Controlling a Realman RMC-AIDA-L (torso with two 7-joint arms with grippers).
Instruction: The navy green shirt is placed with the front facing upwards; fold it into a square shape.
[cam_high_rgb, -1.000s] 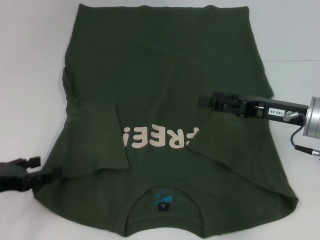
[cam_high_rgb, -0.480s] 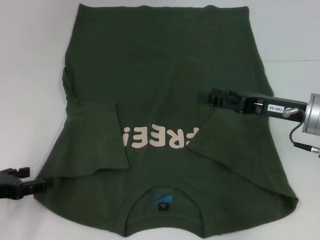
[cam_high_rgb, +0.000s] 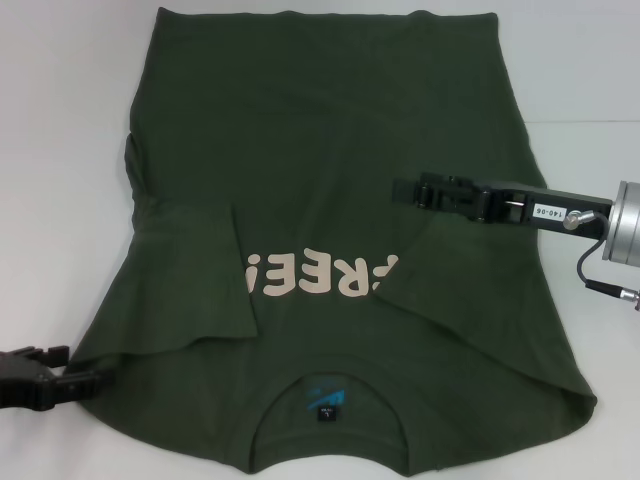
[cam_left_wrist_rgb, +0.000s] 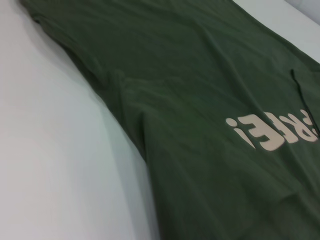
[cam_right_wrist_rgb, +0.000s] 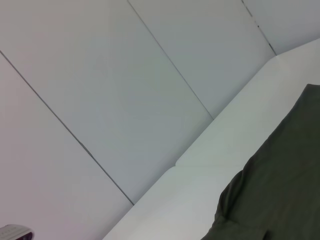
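Observation:
The navy green shirt (cam_high_rgb: 320, 130) lies flat on the white table, front up, with its collar and blue neck label (cam_high_rgb: 328, 400) nearest me. Cream lettering (cam_high_rgb: 320, 275) runs across the chest. Both sleeves are folded inward: one flap (cam_high_rgb: 190, 280) on the left, one (cam_high_rgb: 450, 270) on the right, which covers the end of the lettering. My left gripper (cam_high_rgb: 118, 379) is low at the shirt's near-left shoulder edge. My right gripper (cam_high_rgb: 398, 190) hovers over the shirt's right half, just beyond the folded right sleeve. The left wrist view shows the shirt (cam_left_wrist_rgb: 200, 100) and lettering (cam_left_wrist_rgb: 272, 132).
Bare white table (cam_high_rgb: 60, 150) borders the shirt on the left, right and far sides. The right wrist view shows a grey panelled wall (cam_right_wrist_rgb: 125, 75), the table's edge and a corner of the shirt (cam_right_wrist_rgb: 280, 190).
My left gripper dropped lower and stays at the shirt's near-left edge. My right gripper rose slightly toward the far side. The shirt has not moved.

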